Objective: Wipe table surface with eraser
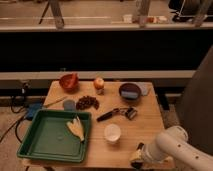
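The table surface (145,131) is a light-wood top in the middle of the camera view. My gripper (137,156) is down at its front right corner, at the end of the white arm (172,142) that comes in from the right. The gripper is shut on the eraser (135,161), a small pale yellowish block pressed low against the wood by the front edge. The arm hides most of the eraser.
A green tray (30,149) holding a yellow peel (76,128) fills the front left. A white cup (112,132) stands mid-table, with a black-handled utensil (116,114) behind it. Further back are a dark bowl (130,91), red bowl (69,81), fruit (99,83) and grapes (87,102).
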`<state>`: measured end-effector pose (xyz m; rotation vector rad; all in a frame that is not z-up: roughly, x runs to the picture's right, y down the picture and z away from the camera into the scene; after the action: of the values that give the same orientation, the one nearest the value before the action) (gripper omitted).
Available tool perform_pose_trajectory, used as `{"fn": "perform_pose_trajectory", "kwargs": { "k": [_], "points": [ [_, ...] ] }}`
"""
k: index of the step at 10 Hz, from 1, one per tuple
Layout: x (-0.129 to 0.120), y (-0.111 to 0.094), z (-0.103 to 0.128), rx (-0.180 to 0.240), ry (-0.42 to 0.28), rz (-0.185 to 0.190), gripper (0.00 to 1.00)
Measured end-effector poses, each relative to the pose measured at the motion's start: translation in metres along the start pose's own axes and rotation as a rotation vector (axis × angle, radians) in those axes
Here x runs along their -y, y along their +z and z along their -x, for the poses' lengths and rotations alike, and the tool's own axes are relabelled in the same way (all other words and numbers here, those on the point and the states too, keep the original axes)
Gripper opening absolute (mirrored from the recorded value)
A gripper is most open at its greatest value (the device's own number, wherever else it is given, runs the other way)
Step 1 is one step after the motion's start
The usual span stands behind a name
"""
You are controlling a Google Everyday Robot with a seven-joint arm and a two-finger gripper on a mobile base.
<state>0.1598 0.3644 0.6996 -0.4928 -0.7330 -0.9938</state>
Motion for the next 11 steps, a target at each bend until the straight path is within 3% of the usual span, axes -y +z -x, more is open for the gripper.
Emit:
{"fn": "perform_pose_trajectory", "kwargs": {
  "k": [3,5,9,11],
  "points": [
    [0.028,0.0,-0.006,-0.004,-0.057,-0.008,0.0],
    [0.045,0.009,-0.029,-0.001,-0.072,-0.005,0.0],
    [0.05,0.019,-0.076,-0.012,-0.014,-0.016,0.0],
    [0.048,0.018,-0.074,-0.012,-0.014,-0.013,0.0]
  ]
}}
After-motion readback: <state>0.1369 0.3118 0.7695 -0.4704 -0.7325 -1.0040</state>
